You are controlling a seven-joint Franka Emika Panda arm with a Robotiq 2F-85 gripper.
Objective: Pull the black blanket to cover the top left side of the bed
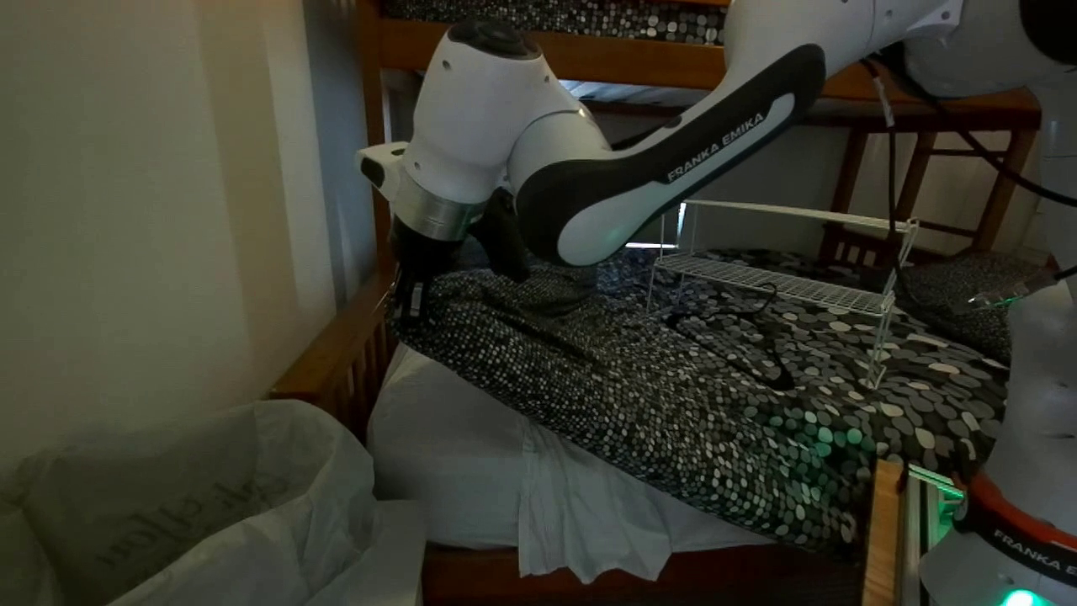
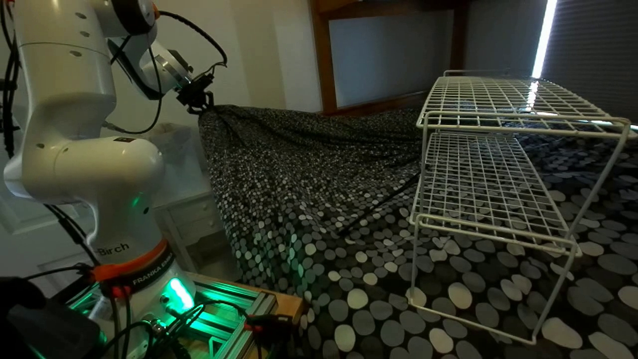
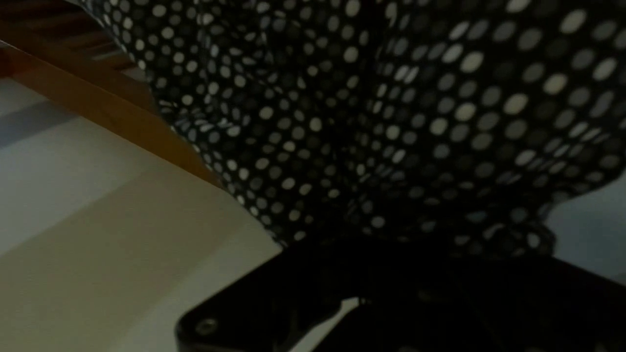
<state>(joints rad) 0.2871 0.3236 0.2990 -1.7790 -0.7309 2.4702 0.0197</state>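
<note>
Gripper [image 2: 205,105] pinched tight, a bunched edge of the black blanket [image 2: 294,174] caught in it, near the slatted end of the bed [image 1: 336,353]. Blanket runs from there down across the bed; white sheet [image 1: 580,501] showing at the bed's corner below. On the blanketed part of the bed: black hanger [image 1: 782,380] and white wire rack [image 1: 770,284], close together. White bag [image 1: 320,480] near the bed's slatted end.

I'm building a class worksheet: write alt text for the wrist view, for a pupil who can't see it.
Dark jaws at the bottom grip a black blanket speckled with pale spots, its folds filling much of the picture above. At left, a brown wooden bed rail slants behind it, a pale wall below.
</note>
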